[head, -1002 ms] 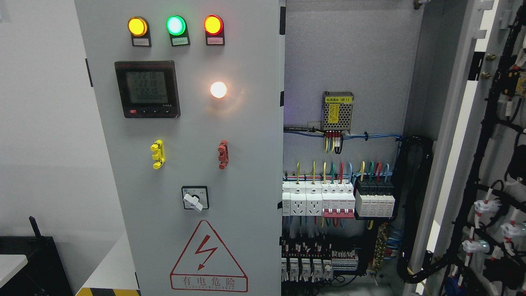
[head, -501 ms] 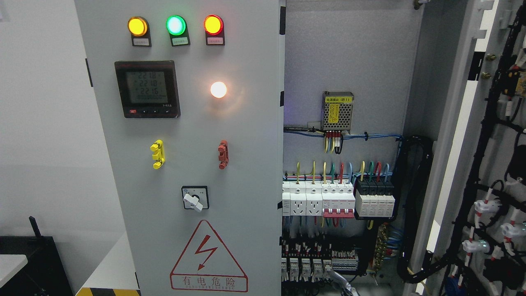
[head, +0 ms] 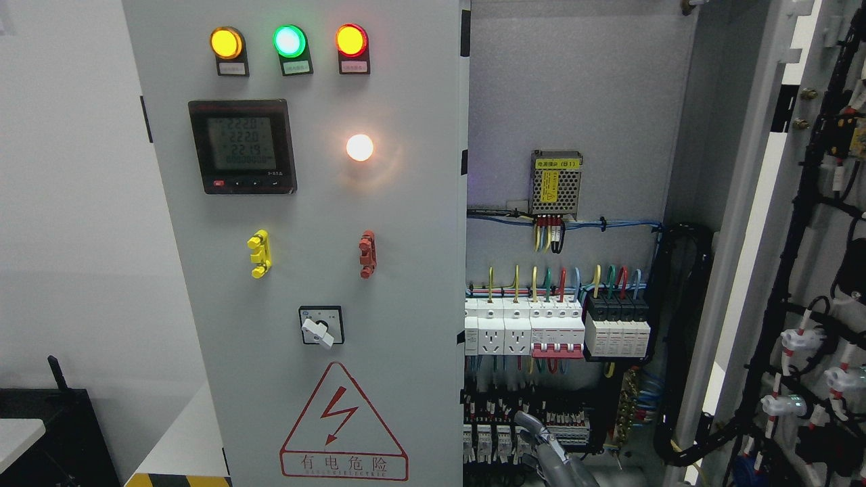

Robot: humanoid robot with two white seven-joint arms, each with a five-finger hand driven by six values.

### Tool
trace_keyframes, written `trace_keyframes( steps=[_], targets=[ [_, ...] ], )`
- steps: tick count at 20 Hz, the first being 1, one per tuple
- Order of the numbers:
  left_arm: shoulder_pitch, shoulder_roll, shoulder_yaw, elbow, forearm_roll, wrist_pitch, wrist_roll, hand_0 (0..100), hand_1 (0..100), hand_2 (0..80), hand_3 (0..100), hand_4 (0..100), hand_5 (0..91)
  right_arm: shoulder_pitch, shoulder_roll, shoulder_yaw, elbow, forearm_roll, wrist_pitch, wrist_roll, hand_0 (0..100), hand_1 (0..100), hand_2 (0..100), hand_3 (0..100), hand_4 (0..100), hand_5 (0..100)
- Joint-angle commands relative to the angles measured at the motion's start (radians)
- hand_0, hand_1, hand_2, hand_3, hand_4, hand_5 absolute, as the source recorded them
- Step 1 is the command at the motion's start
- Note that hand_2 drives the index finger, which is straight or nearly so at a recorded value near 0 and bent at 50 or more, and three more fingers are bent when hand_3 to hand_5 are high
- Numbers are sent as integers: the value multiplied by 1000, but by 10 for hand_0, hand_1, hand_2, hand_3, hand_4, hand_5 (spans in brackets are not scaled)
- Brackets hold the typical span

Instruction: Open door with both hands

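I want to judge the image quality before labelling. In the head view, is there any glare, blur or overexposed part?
Head view: the white lamp on the closed door is blown out, with a warm halo on the paint; the meter digits are soft, hardly legible; a hand at the bottom edge looks slightly blurred; the wiring inside is sharp and evenly lit.

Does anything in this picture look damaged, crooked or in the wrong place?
Nothing looks damaged or spilled. The right door stands swung open, baring the breakers, while the left door is shut. A hand shows at the bottom edge.
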Motion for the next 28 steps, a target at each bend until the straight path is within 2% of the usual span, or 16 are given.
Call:
trace_keyframes(
  steps=[1,4,14,25,28],
  targets=[
    [-32,0,0,0,-1,-1,0,0,0,0,0,0,0,-57,39,27,92,-2,10,1,384,0,0,0,0,0],
    [-32,0,0,0,-1,-1,0,0,0,0,0,0,0,-82,39,45,127,-2,10,2,384,0,0,0,0,0],
    [-32,0,0,0,1,-1,0,0,0,0,0,0,0,-169,39,47,231,-2,8,7,384,0,0,0,0,0],
    [-32,0,0,0,-1,-1,0,0,0,0,0,0,0,-230,39,44,288,-4,5,8,383,0,0,0,0,0],
    [-32,0,0,0,-1,-1,0,0,0,0,0,0,0,-241,38,45,296,-60,8,10,383,0,0,0,0,0]
  ],
)
